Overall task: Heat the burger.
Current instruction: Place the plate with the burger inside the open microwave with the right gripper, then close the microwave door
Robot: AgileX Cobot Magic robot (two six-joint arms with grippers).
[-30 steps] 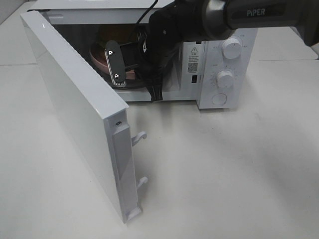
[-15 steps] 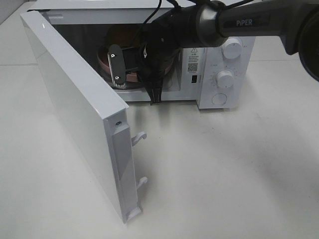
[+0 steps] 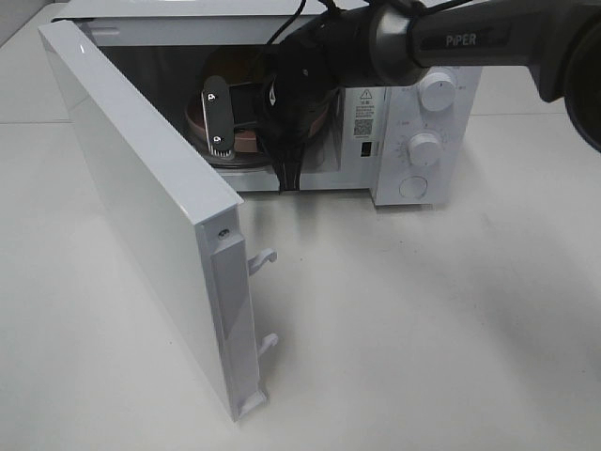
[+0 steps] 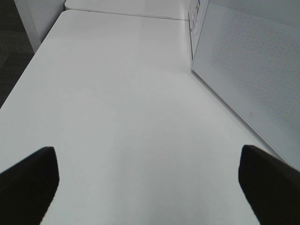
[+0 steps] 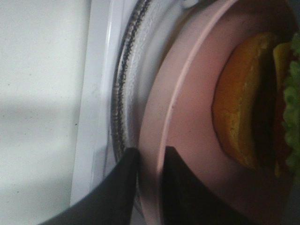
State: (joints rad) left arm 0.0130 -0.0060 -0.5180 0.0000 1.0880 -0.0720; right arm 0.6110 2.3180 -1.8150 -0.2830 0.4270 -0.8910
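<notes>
The burger (image 5: 243, 103), with an orange-brown bun and green lettuce, lies on a pink plate (image 5: 187, 117) inside the open microwave (image 3: 413, 113). Over the glass turntable (image 5: 123, 98), my right gripper (image 5: 150, 183) has its dark fingers on either side of the plate's rim and close against it. From the high camera the right arm (image 3: 310, 75) reaches into the cavity and covers most of the plate (image 3: 246, 143); only a brown sliver of the burger (image 3: 228, 66) shows. My left gripper (image 4: 147, 187) hangs open over the bare table beside the microwave door, with nothing between its fingers.
The microwave door (image 3: 141, 207) swings wide toward the front left, with its latch hooks (image 3: 265, 258) sticking out at the free edge. Two white knobs (image 3: 437, 91) and a round button (image 3: 413, 186) sit on the right panel. The white table (image 3: 423, 329) spreads in front.
The right arm has pushed deeper into the microwave, carrying the plate and burger back and to the right over the turntable. The left gripper has not moved.
</notes>
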